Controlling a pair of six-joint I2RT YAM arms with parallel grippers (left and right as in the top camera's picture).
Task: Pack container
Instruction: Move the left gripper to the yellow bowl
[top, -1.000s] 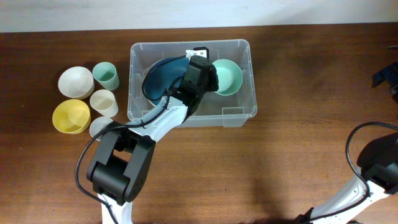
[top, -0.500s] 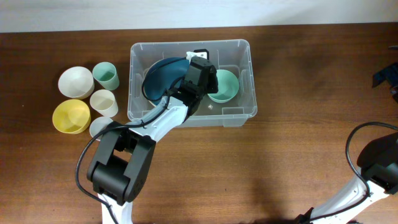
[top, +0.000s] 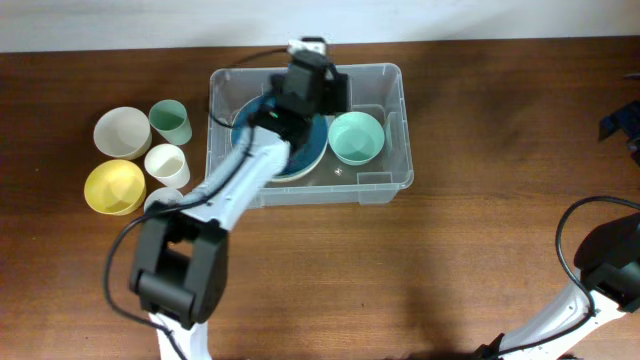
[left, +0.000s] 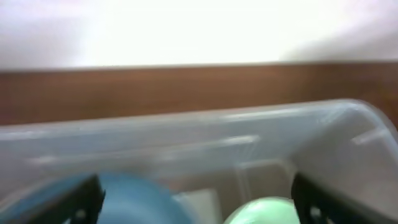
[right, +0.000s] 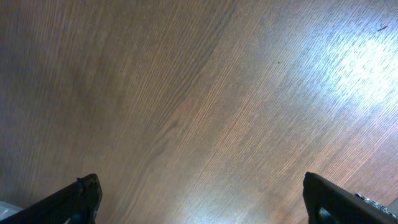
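The container (top: 380, 190) is a clear plastic bin at the table's back centre. Inside it a dark blue bowl (top: 262, 140) lies on the left, partly under my left arm, and a mint-green bowl (top: 357, 137) sits upright on the right. My left gripper (top: 318, 88) hovers over the bin's far side, open and holding nothing. In the blurred left wrist view its fingers (left: 78, 202) stand wide apart, with the blue bowl (left: 134, 199), the green bowl (left: 261, 213) and the container's far wall (left: 186, 137) ahead. My right gripper (right: 199, 196) is open over bare wood.
Left of the bin stand a white bowl (top: 122, 131), a teal cup (top: 171, 121), a cream cup (top: 166, 165), a yellow bowl (top: 113, 186) and a pale cup (top: 160, 203) half under my left arm. The right arm's base (top: 600, 270) is at the front right corner.
My left gripper has opened and let go of the mint-green bowl, which now rests in the bin's right half. The gripper has drawn back toward the bin's far edge. The right arm is still.
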